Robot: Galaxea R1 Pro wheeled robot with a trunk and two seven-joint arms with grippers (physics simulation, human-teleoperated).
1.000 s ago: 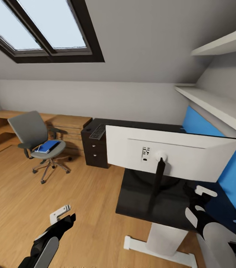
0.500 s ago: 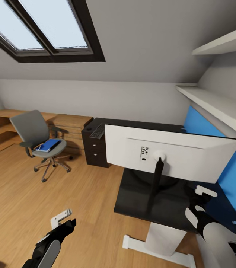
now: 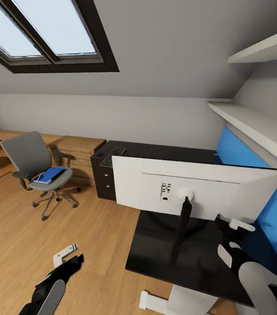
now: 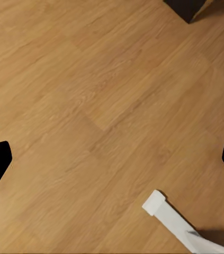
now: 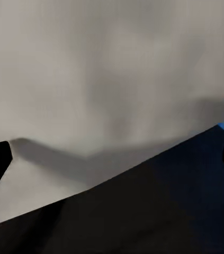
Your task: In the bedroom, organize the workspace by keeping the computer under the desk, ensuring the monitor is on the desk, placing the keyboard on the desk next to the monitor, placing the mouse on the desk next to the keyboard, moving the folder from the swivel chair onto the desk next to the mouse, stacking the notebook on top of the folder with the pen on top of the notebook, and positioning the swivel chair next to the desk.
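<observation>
The monitor stands on the near wing of the desk with its white back toward the robot, and the right gripper hovers just beside its right lower edge; in the right wrist view the two fingertips sit far apart at the frame's edges with nothing between them, so it is spread and empty. The left gripper hangs over bare wood floor to the left of the desk, likewise spread with nothing in it. The keyboard lies on the far left corner of the desk above the drawer unit, well apart from the monitor. Farther left the chair carries the blue folder on its seat. The step in hand looks like settling the monitor, so the arm should close in slowly, hold the panel low near its stand and avoid tipping it. Afterwards the keyboard needs bringing beside it, then the folder fetched from the chair.
</observation>
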